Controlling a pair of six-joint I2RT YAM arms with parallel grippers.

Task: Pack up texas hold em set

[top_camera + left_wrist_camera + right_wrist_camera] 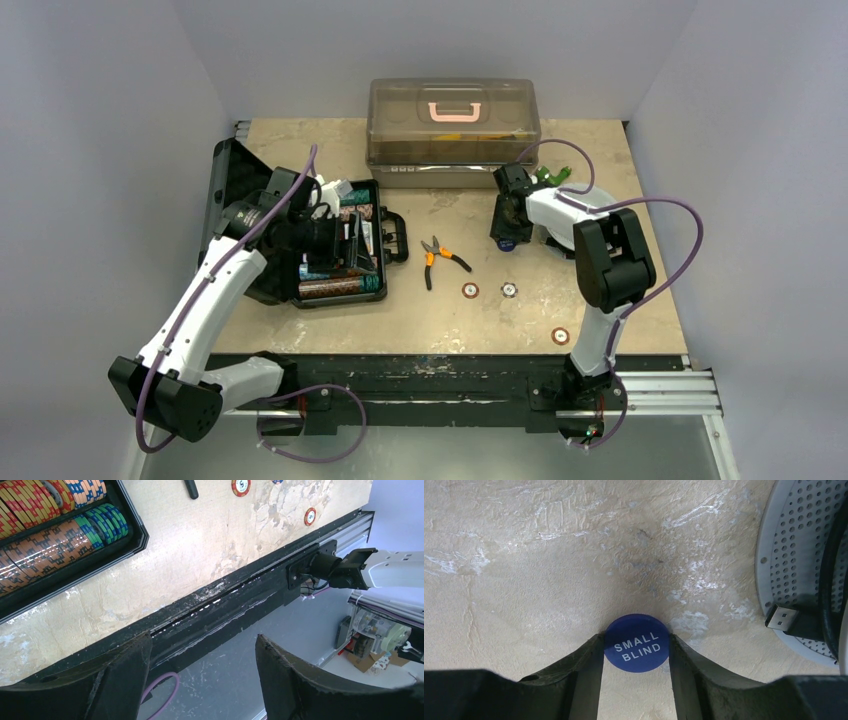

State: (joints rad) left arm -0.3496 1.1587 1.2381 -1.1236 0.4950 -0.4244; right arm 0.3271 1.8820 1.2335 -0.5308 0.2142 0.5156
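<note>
A: Two grippers. State of the left gripper (pixel 202 642)?
B: Spread wide, empty, by the open black briefcase (pixel 235 180) at nine o'clock on the table (pixel 450 330); rows of chips (pixel 50 540) inside.
A: And the right gripper (pixel 636 647)?
B: Closed against both edges of the blue SMALL BLIND chip (pixel 637 630), flat on the table near three o'clock. Three loose chips (pixel 509 290) toward five o'clock.

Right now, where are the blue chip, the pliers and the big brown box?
blue chip (pixel 637 642): right wrist view, its printed face.
pliers (pixel 437 250): top external view, the pivot.
big brown box (pixel 400 112): top external view, its lid.
</note>
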